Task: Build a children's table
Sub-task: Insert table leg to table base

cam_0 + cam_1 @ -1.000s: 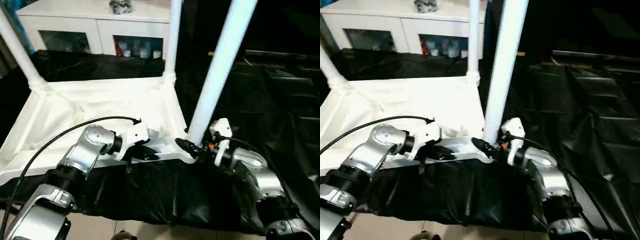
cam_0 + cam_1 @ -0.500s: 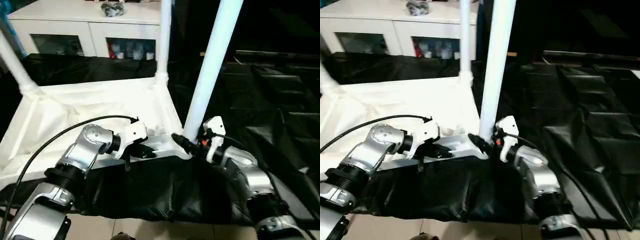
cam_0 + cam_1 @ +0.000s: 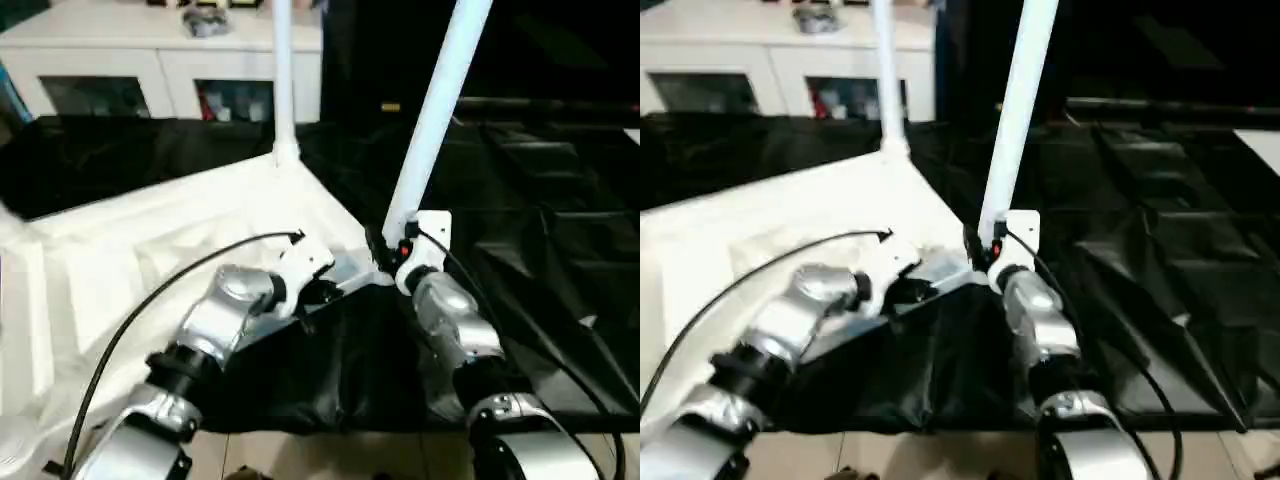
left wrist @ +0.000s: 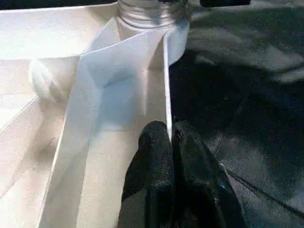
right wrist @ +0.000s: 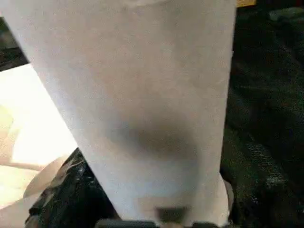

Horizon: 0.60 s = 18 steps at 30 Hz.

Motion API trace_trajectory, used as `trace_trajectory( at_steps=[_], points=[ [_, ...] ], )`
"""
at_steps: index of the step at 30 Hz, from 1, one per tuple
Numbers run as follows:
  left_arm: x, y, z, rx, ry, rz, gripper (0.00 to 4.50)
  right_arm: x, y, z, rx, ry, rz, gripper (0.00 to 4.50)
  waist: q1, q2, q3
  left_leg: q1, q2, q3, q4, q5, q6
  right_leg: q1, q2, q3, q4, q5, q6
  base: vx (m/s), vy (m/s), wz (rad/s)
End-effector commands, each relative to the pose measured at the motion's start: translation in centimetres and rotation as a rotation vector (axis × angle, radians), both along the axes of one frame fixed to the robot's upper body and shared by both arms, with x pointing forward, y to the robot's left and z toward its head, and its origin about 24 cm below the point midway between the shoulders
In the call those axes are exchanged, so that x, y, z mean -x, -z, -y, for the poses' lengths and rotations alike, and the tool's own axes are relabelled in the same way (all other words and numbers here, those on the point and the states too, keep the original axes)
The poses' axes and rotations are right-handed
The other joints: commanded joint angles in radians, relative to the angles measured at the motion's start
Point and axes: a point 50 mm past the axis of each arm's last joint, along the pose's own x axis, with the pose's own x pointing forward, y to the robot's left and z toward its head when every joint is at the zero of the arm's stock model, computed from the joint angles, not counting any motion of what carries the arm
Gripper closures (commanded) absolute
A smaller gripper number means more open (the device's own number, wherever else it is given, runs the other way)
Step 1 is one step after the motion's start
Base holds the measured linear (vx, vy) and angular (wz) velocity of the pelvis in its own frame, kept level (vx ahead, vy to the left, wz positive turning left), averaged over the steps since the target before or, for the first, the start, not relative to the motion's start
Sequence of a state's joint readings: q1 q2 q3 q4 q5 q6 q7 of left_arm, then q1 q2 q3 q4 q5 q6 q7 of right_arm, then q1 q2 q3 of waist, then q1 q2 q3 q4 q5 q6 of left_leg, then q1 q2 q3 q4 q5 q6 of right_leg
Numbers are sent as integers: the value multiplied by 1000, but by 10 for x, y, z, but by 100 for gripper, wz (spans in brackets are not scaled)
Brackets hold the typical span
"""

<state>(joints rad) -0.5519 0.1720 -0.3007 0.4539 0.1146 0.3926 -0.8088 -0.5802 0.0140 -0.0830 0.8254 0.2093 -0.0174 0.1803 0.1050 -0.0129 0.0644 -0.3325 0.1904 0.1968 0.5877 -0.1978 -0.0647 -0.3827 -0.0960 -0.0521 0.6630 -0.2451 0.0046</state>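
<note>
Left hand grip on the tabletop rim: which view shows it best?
Left wrist view. It looks straight along the left hand, whose two black fingers pinch the tabletop rim between them. In the eye views the left hand sits at that edge, but the white wrist housing hides the contact.

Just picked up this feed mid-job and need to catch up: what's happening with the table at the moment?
The tabletop lies upside down on black sheeting. The left gripper pinches its near rim, fingers shut on the thin white edge. The right gripper is at the base of a white leg that stands at the near corner, leaning slightly. Another leg stands upright in the far corner socket. A white cabinet stands behind.
</note>
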Motion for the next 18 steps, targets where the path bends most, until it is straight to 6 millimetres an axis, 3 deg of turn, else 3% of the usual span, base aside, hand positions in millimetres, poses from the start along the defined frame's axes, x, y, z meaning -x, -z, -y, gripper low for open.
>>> trace_trajectory(
  at_steps=[1,2,3,4,5,6,8,9,13,18],
  points=[
    [8,-19,30,85,138,51,450,24,47,-4,-3,16,-241,188,16,12,-38,-65,19,-80,-40,-147,-4,60,-145,53,-180,-846,-47,84,-39,-42],
    [8,-19,30,83,137,52,450,24,47,-4,-4,17,-241,188,28,37,-58,-52,31,-80,-81,-148,-27,54,-104,31,-163,-675,-59,84,-39,-42],
    [8,-18,29,76,136,52,450,23,47,-4,-6,19,-241,188,11,40,-65,-36,35,-73,-89,-208,-40,32,-55,13,-136,-400,-100,88,22,-34],
    [8,-18,28,72,130,52,450,23,47,-5,-3,19,-241,188,11,46,-66,-27,37,-70,-91,-241,-48,27,-51,14,-131,-315,-127,0,0,0],
    [8,-18,28,71,129,52,450,23,47,-6,-1,18,-241,188,3,48,-60,-16,35,-60,-94,-326,-47,20,-50,15,-138,-283,-170,0,0,0],
    [9,-19,27,66,124,52,450,23,47,-8,8,10,-241,188,-2,48,-53,-10,32,-58,-95,-407,-49,16,-53,13,-150,-359,-175,0,0,0],
    [9,-19,26,60,118,53,450,23,48,-10,18,4,-237,188,-4,48,-54,-12,30,-65,-98,-455,-50,20,-61,9,-161,-475,-139,0,0,0],
    [9,-19,25,58,117,54,450,23,48,-10,23,1,-236,188,-6,48,-57,-12,30,-66,-100,-448,-47,21,-62,8,-166,-490,-123,0,0,0],
    [8,-19,21,45,127,58,450,23,47,-12,97,-49,-222,188,-8,49,-61,-18,32,-60,-107,-377,-35,26,-59,8,-166,-396,-136,0,0,0],
    [8,-19,18,40,127,59,450,20,42,-15,113,-87,-180,188,-13,46,-59,-16,32,-60,-107,-399,-33,24,-63,8,-170,-444,-134,0,0,0]
  ],
)
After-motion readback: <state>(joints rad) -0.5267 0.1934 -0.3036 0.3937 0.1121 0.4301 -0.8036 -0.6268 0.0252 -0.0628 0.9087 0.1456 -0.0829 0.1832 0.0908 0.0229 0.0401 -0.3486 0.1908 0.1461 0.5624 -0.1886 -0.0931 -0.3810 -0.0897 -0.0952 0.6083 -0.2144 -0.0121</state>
